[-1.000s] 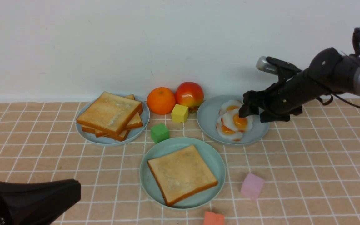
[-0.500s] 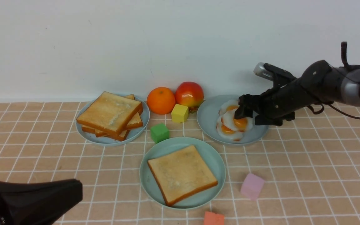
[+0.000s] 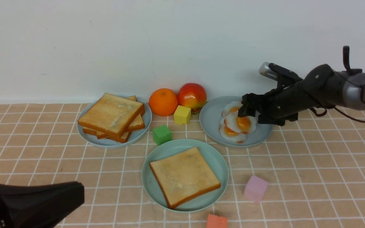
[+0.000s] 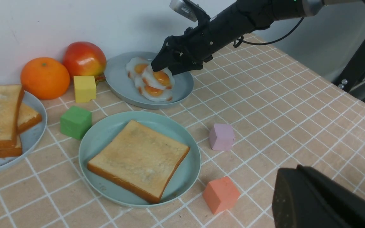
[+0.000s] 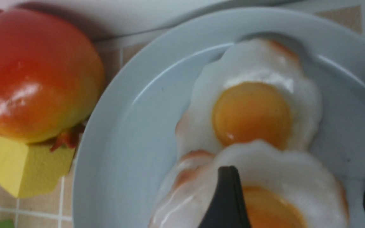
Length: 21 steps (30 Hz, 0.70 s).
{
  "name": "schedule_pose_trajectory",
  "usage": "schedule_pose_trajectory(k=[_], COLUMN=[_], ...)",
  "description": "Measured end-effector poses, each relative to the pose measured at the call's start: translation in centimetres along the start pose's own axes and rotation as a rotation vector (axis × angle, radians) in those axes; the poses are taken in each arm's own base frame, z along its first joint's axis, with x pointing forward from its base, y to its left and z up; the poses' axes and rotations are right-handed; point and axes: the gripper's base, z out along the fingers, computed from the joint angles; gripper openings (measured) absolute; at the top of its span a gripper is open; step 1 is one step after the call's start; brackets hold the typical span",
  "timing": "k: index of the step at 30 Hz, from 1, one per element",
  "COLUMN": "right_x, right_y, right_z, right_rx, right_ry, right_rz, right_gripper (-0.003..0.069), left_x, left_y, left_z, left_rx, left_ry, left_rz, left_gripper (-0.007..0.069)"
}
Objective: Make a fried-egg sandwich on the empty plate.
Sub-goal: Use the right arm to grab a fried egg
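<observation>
The pale mint-green plate sits front and centre, and a single golden toast slice lies on it with nothing on top. Several fried eggs are piled on a grey-blue plate at the back right. My right gripper hangs open just over the top egg, one finger over its yolk side and the other beyond its rim. My left gripper is shut and holds nothing, high at the front left; its black tip is near an orange-red cube.
A stack of toast slices fills a grey-blue plate at the back left. An orange, an apple, a yellow cube and a green cube stand between the plates. A pink cube and an orange-red cube lie at the front right.
My right arm has sunk lower and the gripper has edged slightly left over the egg pile, still open. The left arm has not moved.
</observation>
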Motion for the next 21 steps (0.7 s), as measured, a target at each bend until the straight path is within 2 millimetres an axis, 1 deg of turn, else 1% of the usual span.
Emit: schedule_pose_trajectory(k=[13, 17, 21], right_x=[0.0, 0.1, 0.1], right_y=[0.0, 0.0, -0.1], right_z=[0.8, 1.0, 1.0], right_rx=[-0.034, -0.046, -0.050], right_ry=[-0.025, -0.026, -0.020], right_rz=[0.028, 0.026, 0.016], right_gripper=[0.0547, 0.0535, 0.0447], left_x=[-0.1, -0.1, -0.1], left_y=[0.0, 0.0, 0.0], left_z=[0.0, 0.0, 0.0], left_rx=[0.002, 0.002, 0.002], left_ry=[-0.007, -0.007, -0.007], left_rz=[0.000, 0.000, 0.000], left_gripper=[-0.0013, -0.0013, -0.0013])
